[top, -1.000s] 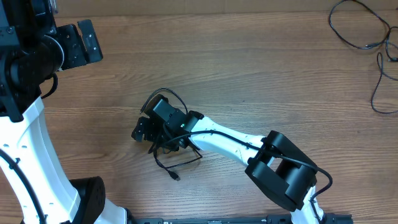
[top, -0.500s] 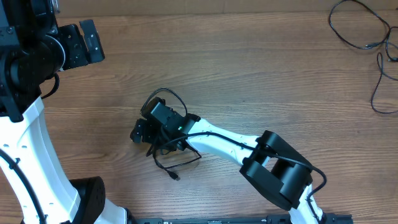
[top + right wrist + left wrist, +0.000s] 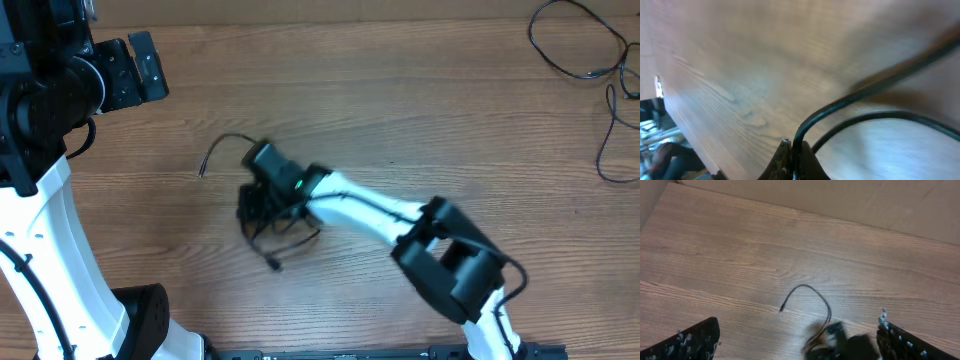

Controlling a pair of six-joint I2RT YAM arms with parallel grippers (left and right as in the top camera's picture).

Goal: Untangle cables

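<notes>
Cables (image 3: 805,286): pinching one strand (image 3: 830,106) with right fingers (image 3: 785,159), clamped tight, for drawing it clear of bunch; holding left fingers (image 3: 692,342) wide at 10 o'clock, out of way.

Overhead: the right arm (image 3: 370,210) is smeared by blur. The right gripper (image 3: 257,207) covers most of the cables (image 3: 292,237) at frame centre, so their crossings cannot be read. The loose cords (image 3: 575,45) at upper right are cut by the top and right edges.

Left wrist view: the fingers (image 3: 690,340) of the left gripper (image 3: 797,330) are cropped by the bottom edge. The right gripper, bottom centre, is blurred and cropped.

Right wrist view: the table is blurred. The cables run out at the right edge, and the clutter (image 3: 662,150) at lower left is unidentifiable.
</notes>
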